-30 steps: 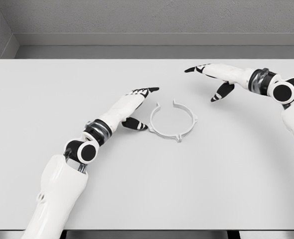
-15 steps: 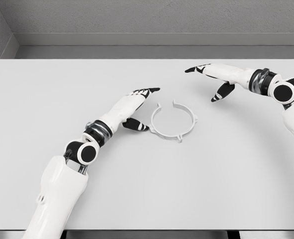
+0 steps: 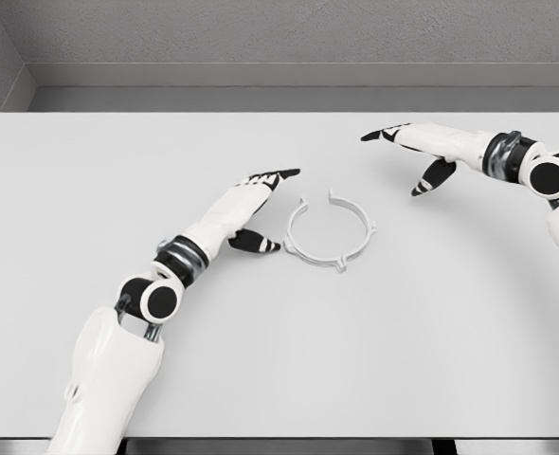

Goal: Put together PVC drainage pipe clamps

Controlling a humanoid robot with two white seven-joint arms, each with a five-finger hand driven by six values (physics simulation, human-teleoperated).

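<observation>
Fingers extended, the left hand (image 3: 246,204) lies just beside the clamp ring (image 3: 327,231); the right hand (image 3: 422,147) hovers spread, empty.

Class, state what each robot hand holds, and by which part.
Nothing is held. The left robot hand lies open beside the pipe clamp ring; the right robot hand is open, apart.
</observation>
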